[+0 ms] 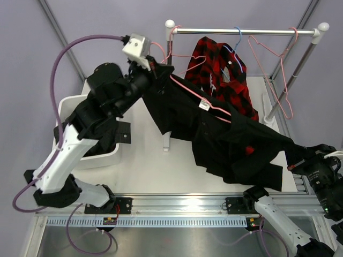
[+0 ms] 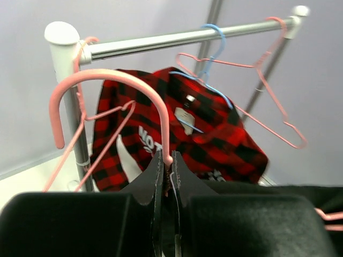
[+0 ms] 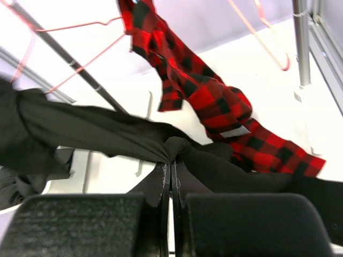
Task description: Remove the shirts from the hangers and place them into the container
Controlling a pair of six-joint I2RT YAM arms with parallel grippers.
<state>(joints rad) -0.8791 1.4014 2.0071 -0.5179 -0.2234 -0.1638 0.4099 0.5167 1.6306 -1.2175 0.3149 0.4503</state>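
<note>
**Top external view.** The left hand (image 1: 155,68) is raised near the left post of the rail (image 1: 241,32), its fingers together on the neck of a pink hanger (image 1: 206,101). The black shirt (image 1: 225,139) is on this hanger and hangs clear of the worktop (image 1: 144,160). It is stretched diagonally from the left hand down to the right hand (image 1: 292,166), which grips its lower right edge. The red-and-black check shirt (image 1: 225,80) hangs from the rail on a blue hanger (image 1: 237,40), behind the black shirt. One empty pink hanger hangs further right on the rail, another at its left end. The container (image 1: 63,110) stands at the left of the worktop, largely hidden beneath the left arm.

**Left wrist view.** The left hand's fingers (image 2: 153,176) are pressed together on the stem below the pink hanger's hook (image 2: 107,80). Beyond them, the check shirt (image 2: 177,134) hangs on the blue hanger (image 2: 211,48), with an empty pink hanger (image 2: 268,107) beside it.

**Right wrist view.** The right hand (image 3: 172,168) is clamped on a bunched fold of the black shirt (image 3: 80,128), whose fabric runs away to the left. The check shirt (image 3: 214,101) hangs just behind the fold.
</note>
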